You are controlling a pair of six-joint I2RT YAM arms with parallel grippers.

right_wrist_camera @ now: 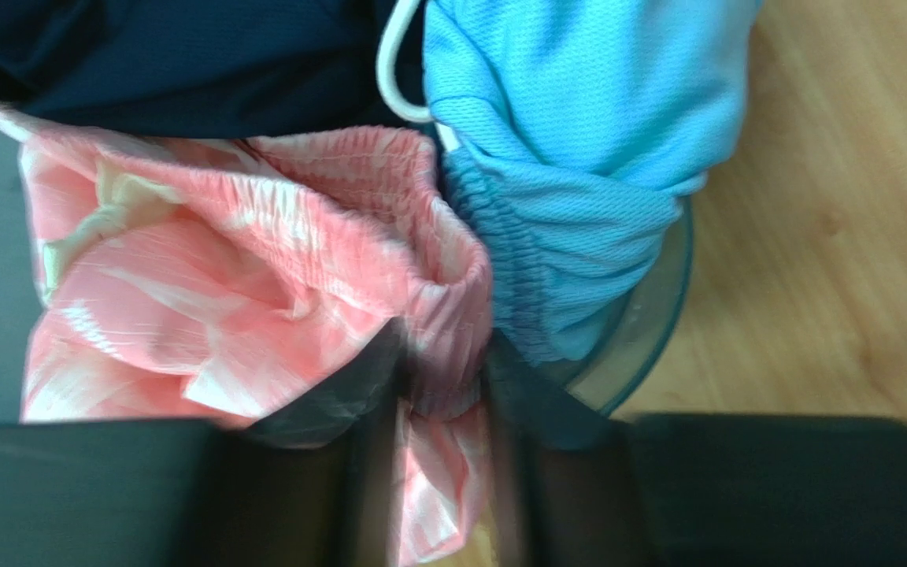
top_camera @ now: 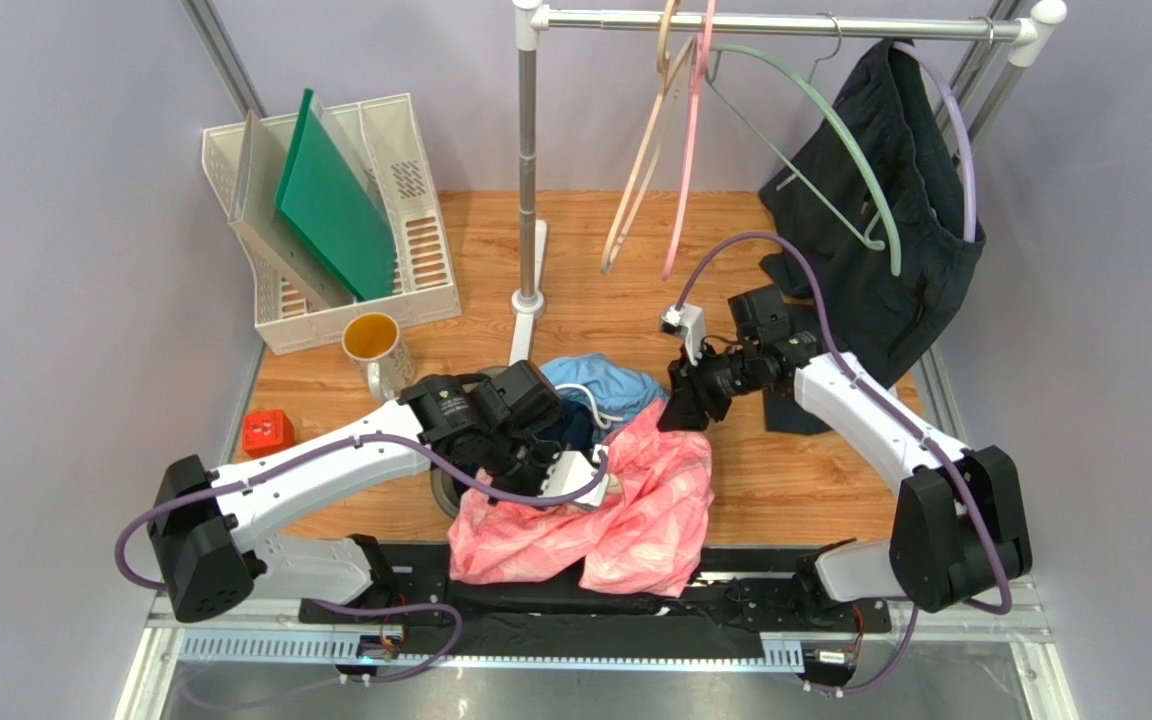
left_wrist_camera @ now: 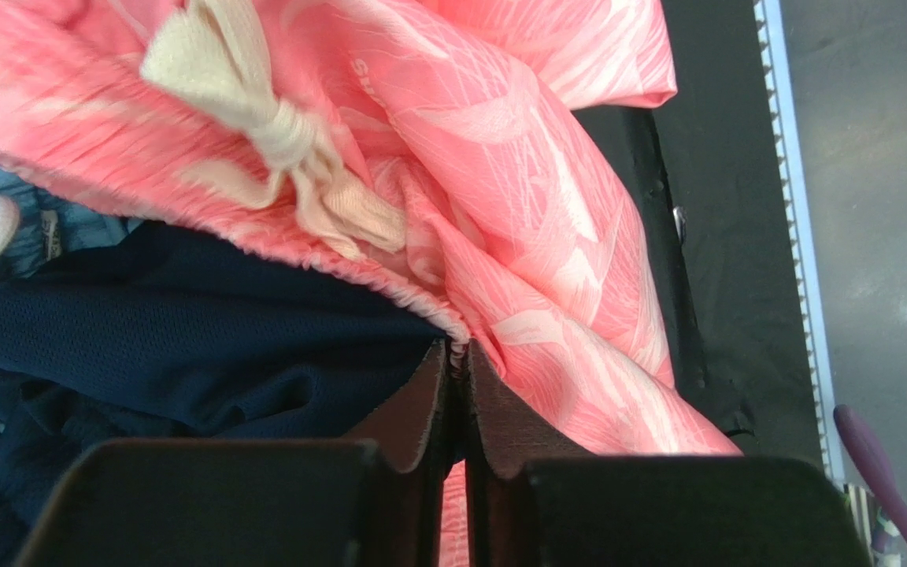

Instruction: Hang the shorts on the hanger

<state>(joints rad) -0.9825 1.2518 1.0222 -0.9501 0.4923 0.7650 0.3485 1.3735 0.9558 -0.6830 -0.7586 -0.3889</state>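
My left end effector [left_wrist_camera: 458, 354] is clamped on a fold of the shorts [top_camera: 642, 510] near their cream drawstring [left_wrist_camera: 287, 130]. My right end effector [right_wrist_camera: 441, 384] pinches their gathered waistband. The shorts hang from both grippers over the table's front edge, touching the near side of the light blue garment [top_camera: 605, 383]. The hanger [top_camera: 856, 158] hangs on the rail [top_camera: 778, 23], well beyond that garment.
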